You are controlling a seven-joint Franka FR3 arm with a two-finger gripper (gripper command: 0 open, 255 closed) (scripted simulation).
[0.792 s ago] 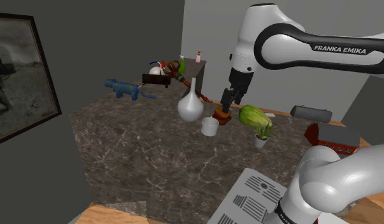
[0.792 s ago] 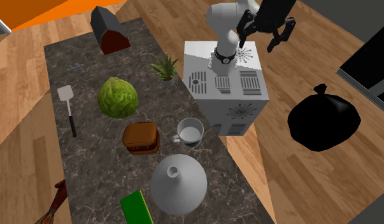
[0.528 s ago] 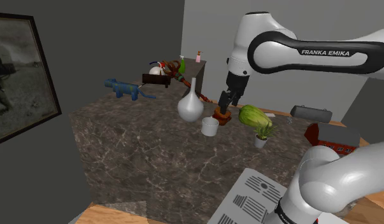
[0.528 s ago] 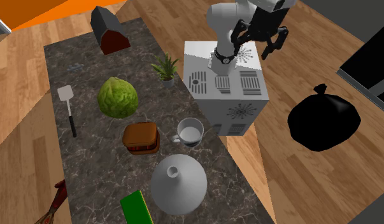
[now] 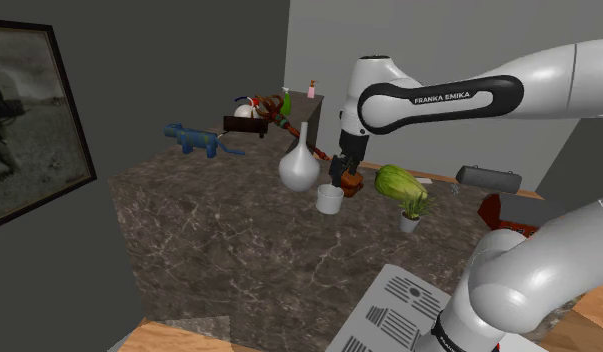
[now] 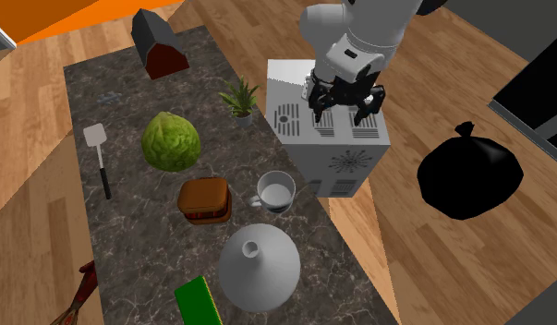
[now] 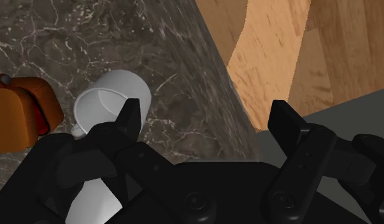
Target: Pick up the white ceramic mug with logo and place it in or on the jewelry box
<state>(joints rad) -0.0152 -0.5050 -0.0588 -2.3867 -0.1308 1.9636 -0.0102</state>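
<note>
On the dark marbled desk the white mug stands upright, open side up, near the desk edge that faces the stand. No logo can be made out. Its handle points at the brown jewelry box, which sits just beside it with a small gap; the box lid is down.

The tool is spread wide, nothing between the fingers. In the second exterior view it hangs above the stand's top, well apart from the mug. In the wrist view the mug shows past one fingertip, outside the gap, with the box further out on that side; between the fingers lie the desk edge and wooden floor.

Other items on the desk:
- Green cabbage, beyond the jewelry box on the side away from the vase.
- Small potted plant, near the stand's corner.
- Grey round vase with a narrow neck, near the mug.
- Spatula, lying flat near the far desk edge.
- Dark red barn-shaped box, at the desk's end.

A black bag sits on the floor, off the desk. In the shoulder view the tool hangs close above the mug and box, with a blue toy animal at the desk's far end.
</note>
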